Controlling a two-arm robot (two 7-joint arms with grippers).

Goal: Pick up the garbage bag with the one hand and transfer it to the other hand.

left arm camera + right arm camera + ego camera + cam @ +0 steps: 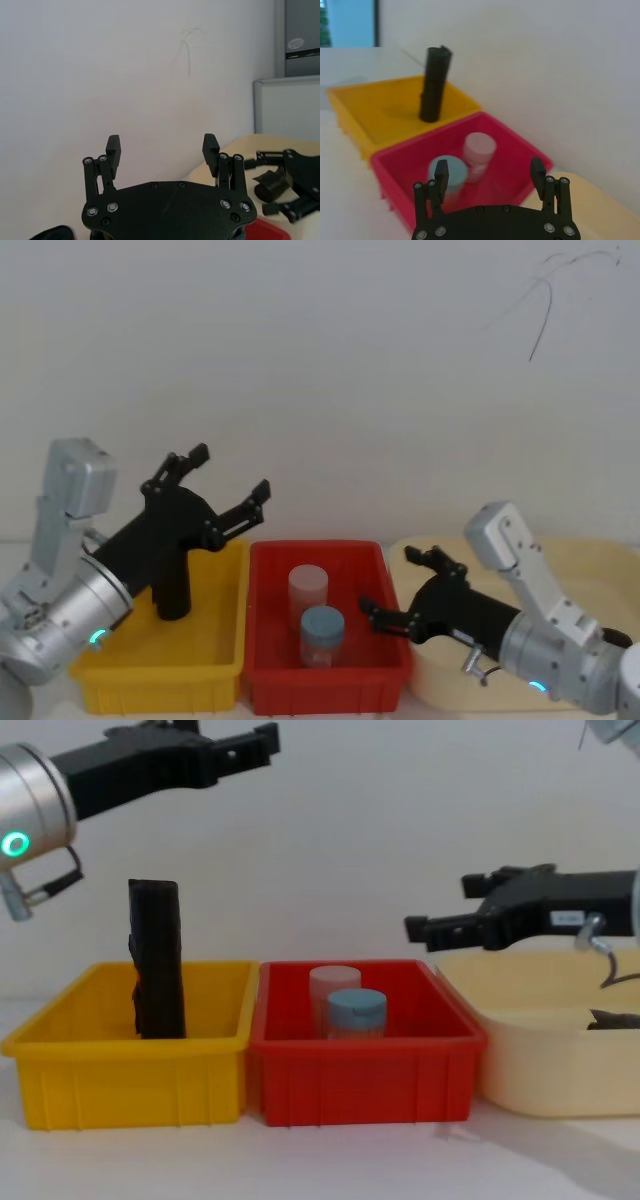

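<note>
No writing can be read; the small white label (566,918) on the right hand (437,904) is illegible.

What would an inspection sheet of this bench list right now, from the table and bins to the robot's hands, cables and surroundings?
Surface: white table carrying a yellow plastic bin, a red plastic bin and a cream basin in a row.
Job's things: thick black roll of garbage bag stands upright in the yellow bin, ungripped.
Clutter: pink-lidded jar and blue-lidded jar in the red bin; a dark item in the basin, unidentifiable.
Grippers: left gripper open, empty, raised above the yellow bin; right gripper open, empty, above where red bin meets basin.
Cables: thin grey cable at the right wrist; second cable at the left wrist.
Surroundings: plain white wall with a thin dark mark.
</note>
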